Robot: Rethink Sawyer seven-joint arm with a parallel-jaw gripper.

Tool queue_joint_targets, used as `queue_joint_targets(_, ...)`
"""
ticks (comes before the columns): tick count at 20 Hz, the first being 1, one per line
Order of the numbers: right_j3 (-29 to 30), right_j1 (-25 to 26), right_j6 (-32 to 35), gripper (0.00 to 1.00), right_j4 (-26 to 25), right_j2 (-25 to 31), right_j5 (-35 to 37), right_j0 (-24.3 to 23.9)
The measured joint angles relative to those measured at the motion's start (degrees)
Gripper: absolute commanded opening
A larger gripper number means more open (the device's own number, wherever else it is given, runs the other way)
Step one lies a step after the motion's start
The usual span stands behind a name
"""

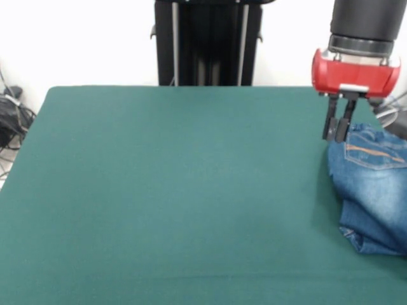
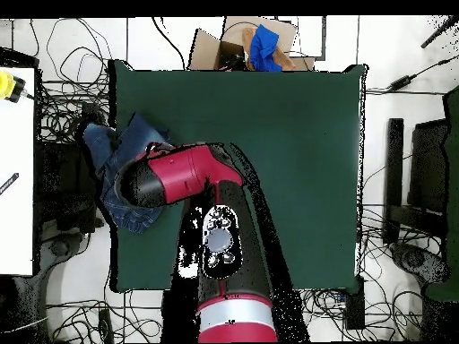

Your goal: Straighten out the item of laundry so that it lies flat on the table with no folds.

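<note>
At table (image 1: 159, 190) edge, crumpled jeans (image 1: 375, 190) lie below the end effector (image 1: 337, 135).

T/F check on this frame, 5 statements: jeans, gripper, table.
1. The jeans lie flat in the middle of the table. False: they are bunched and folded at one edge of the table, partly hanging over it in the overhead view.
2. The gripper hangs at the jeans' upper edge. True.
3. The gripper has lifted the jeans clear of the table. False: the jeans rest on the table.
4. A back pocket with orange stitching shows. True.
5. A second garment lies on the table. False: only the jeans are on it; a blue item sits in a cardboard box beyond the table's edge.
</note>
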Motion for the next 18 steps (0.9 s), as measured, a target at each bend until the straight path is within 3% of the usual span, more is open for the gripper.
queue_joint_targets(9,1.37,2.04,0.00,0.00,0.33,0.02,0.00,3.56)
queue_joint_targets(18,1.95,1.96,0.00,0.00,0.52,0.02,0.00,4.14)
